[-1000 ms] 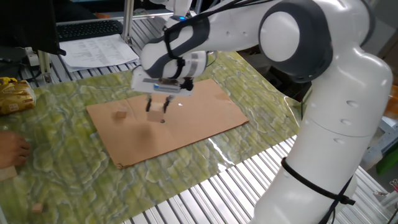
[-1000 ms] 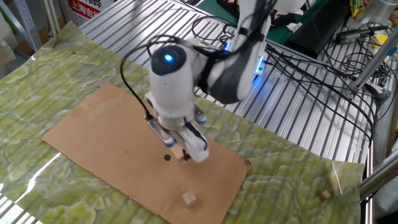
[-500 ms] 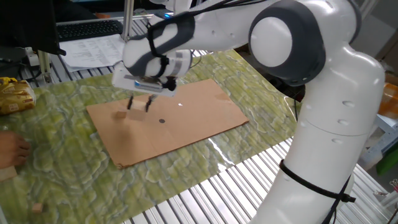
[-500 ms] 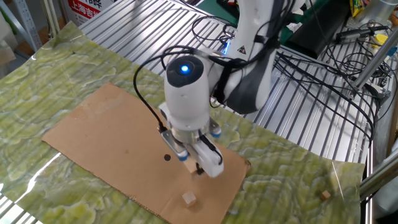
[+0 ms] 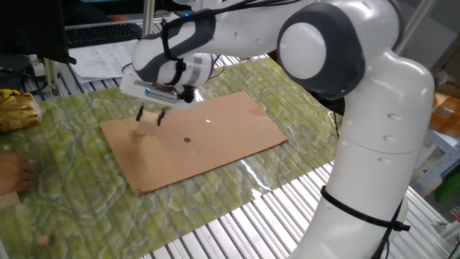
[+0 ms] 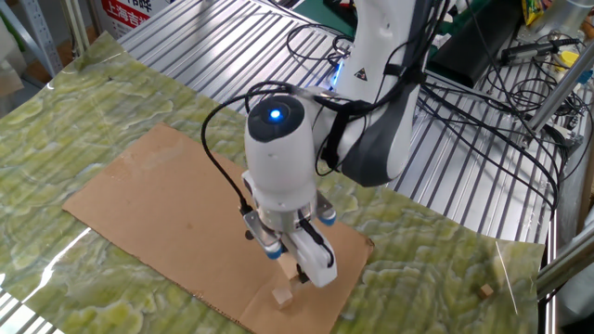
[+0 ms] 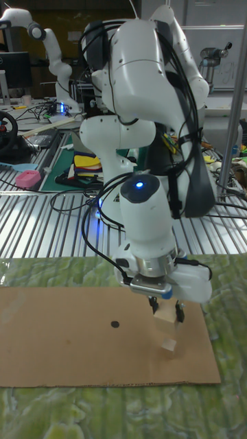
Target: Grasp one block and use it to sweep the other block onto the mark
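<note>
My gripper (image 7: 167,313) is shut on the larger tan cube (image 7: 164,319) and holds it just above the brown cardboard (image 7: 62,343). The smaller tan cube (image 7: 169,345) rests on the cardboard directly in front of the held cube, a small gap apart. The other fixed view shows the same: larger cube (image 6: 287,268) in the gripper (image 6: 291,271), smaller cube (image 6: 281,297) near the cardboard's edge. The dark round mark (image 7: 114,324) lies well to the left of both cubes. In one fixed view the gripper (image 5: 150,116) hovers over the smaller cube (image 5: 139,132), with the mark (image 5: 187,139) to its right.
The cardboard (image 5: 215,144) lies on a green marbled mat (image 5: 72,201) over a ridged metal table. A person's hand (image 5: 11,174) rests at the mat's left edge. Loose small wooden bits (image 5: 44,239) (image 6: 485,290) sit on the mat. Cables (image 6: 483,102) crowd the far side.
The gripper, still shut on the larger cube, has travelled from beside the mark across the cardboard to just behind the smaller cube. The smaller cube has not moved.
</note>
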`<move>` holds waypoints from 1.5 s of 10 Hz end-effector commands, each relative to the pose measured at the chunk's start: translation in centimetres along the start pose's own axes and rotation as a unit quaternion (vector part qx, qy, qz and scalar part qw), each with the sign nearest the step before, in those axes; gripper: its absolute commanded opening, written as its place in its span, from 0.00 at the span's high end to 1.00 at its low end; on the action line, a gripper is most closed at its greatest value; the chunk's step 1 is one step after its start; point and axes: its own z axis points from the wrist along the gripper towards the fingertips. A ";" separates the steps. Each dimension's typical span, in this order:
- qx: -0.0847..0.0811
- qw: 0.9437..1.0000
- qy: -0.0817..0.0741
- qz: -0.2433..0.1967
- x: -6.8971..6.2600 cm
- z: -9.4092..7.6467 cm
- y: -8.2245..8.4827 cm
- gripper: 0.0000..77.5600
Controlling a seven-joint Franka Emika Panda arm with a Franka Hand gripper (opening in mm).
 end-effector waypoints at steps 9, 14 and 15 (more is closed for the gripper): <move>0.009 1.000 0.003 0.012 0.3 0.5 2.0 0.98; -0.031 0.999 0.001 0.018 -0.9 -0.1 2.2 0.98; -0.033 0.999 0.001 0.018 -0.9 0.0 2.2 0.98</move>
